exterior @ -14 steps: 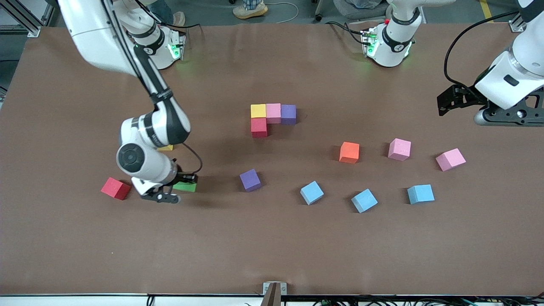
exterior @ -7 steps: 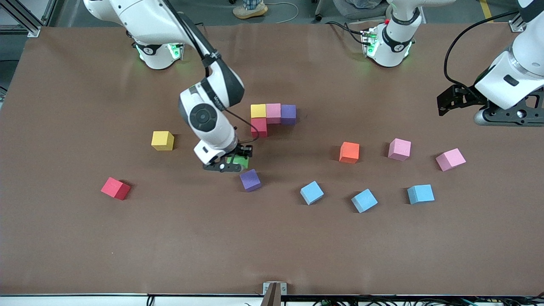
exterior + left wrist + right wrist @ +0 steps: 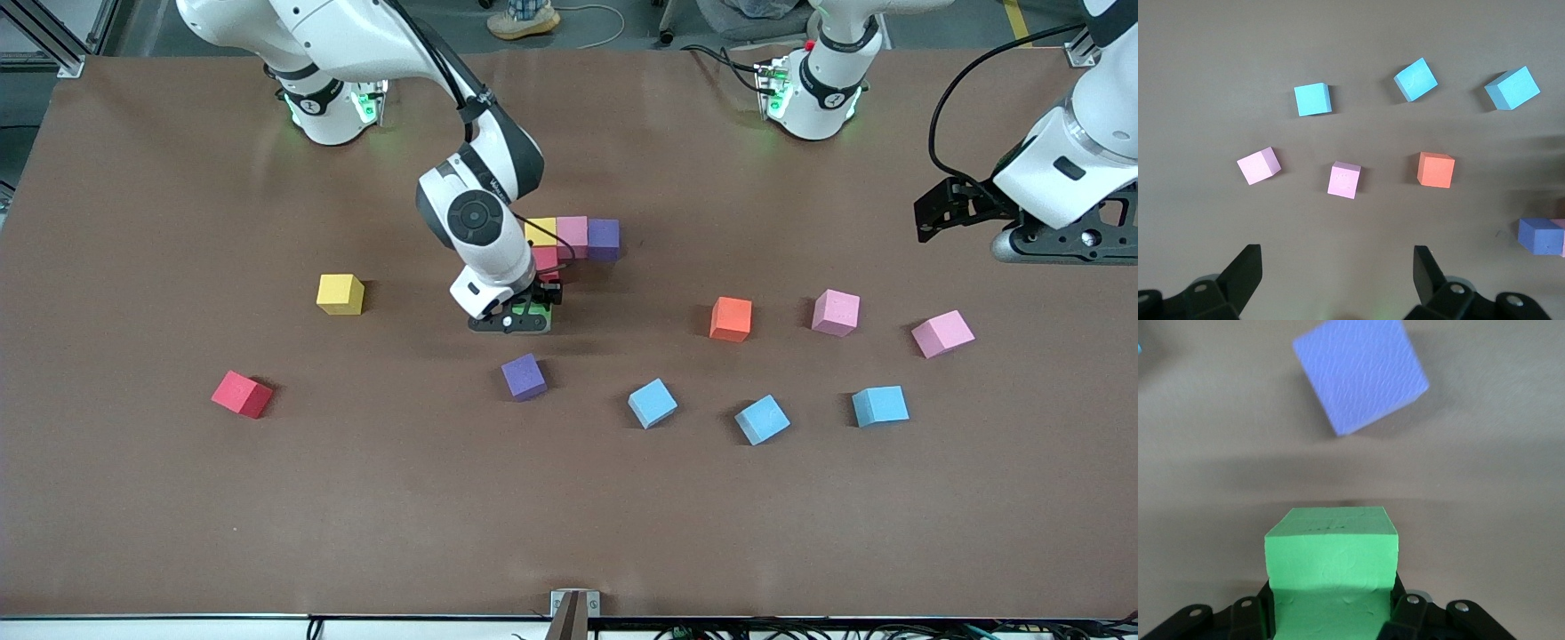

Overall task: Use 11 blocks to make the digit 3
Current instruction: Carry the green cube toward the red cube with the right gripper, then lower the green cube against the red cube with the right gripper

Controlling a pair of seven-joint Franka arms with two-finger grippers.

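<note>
My right gripper (image 3: pixel 524 318) is shut on the green block (image 3: pixel 1331 573), low over the table just nearer the camera than the figure's red block (image 3: pixel 544 258). The started figure is a row of yellow (image 3: pixel 540 232), pink (image 3: pixel 572 236) and purple (image 3: pixel 604 237) blocks, with the red one touching the yellow. A loose purple block (image 3: pixel 523 376) lies close by and shows in the right wrist view (image 3: pixel 1360 373). My left gripper (image 3: pixel 942 209) waits open and empty, high over the left arm's end of the table; its own view shows it too (image 3: pixel 1337 248).
Loose blocks: yellow (image 3: pixel 340 294) and red (image 3: pixel 242 394) toward the right arm's end. Orange (image 3: pixel 731 318), two pink (image 3: pixel 836 312) (image 3: pixel 942 333) and three light blue (image 3: pixel 653 403) (image 3: pixel 762 420) (image 3: pixel 880 405) lie toward the left arm's end.
My right gripper carried the green block from beside the loose red block, past the loose purple one, to the figure's red block. The left arm has not moved.
</note>
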